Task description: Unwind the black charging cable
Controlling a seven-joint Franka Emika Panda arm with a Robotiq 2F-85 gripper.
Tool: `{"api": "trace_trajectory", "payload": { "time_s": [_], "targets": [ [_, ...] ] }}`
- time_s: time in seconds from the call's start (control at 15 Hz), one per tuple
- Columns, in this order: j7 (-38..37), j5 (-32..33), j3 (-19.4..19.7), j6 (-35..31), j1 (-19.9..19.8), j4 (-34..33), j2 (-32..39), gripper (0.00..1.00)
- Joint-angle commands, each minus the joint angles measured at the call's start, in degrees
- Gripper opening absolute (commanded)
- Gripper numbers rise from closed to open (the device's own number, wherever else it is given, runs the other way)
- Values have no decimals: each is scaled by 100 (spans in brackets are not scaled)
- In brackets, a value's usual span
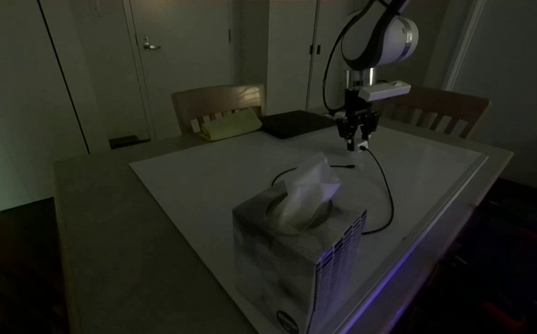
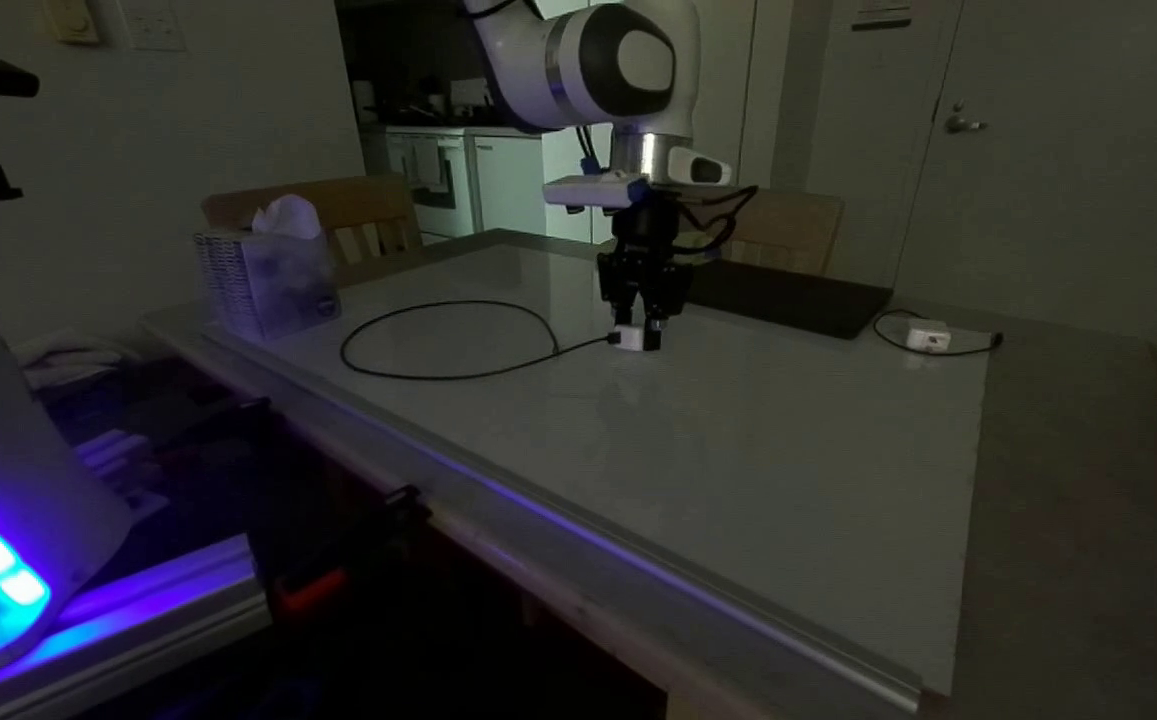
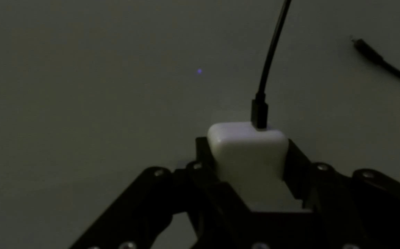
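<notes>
The black two-fingered gripper point(image 2: 640, 330) pinches a small white block-shaped charger point(image 3: 250, 152) between its fingers point(image 3: 204, 152), low over a glossy white board point(image 2: 788, 480); whether charger and board touch cannot be told. The thin black charging cable point(image 3: 272, 45), plugged into one face of the charger, lies across the board in a wide loop, its slim black free connector point(image 3: 368, 51) near the charger. A patterned cardboard tissue box point(image 2: 288, 285) stands near the loop; in an exterior view, a second white block point(image 2: 926, 337) lies near a flat dark rectangular panel point(image 2: 788, 297).
</notes>
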State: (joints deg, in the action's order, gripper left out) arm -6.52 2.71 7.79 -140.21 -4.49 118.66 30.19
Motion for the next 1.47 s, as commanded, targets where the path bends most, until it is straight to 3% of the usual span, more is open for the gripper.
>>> {"api": "trace_trajectory", "payload": {
  "time_s": [0.0,0.47,0.8,1.13,1.4],
  "targets": [
    [-509,-400,117,67,-145,30,-74,27],
    [-1386,-1297,344,-130,-425,119,-98,27],
    [-1246,-1469,498,-127,-719,-27,-35,27],
    [516,-975,420,698,-1247,-727,110,27],
    [1360,-737,447,1399,-1533,-1255,198,27]
  ]
}}
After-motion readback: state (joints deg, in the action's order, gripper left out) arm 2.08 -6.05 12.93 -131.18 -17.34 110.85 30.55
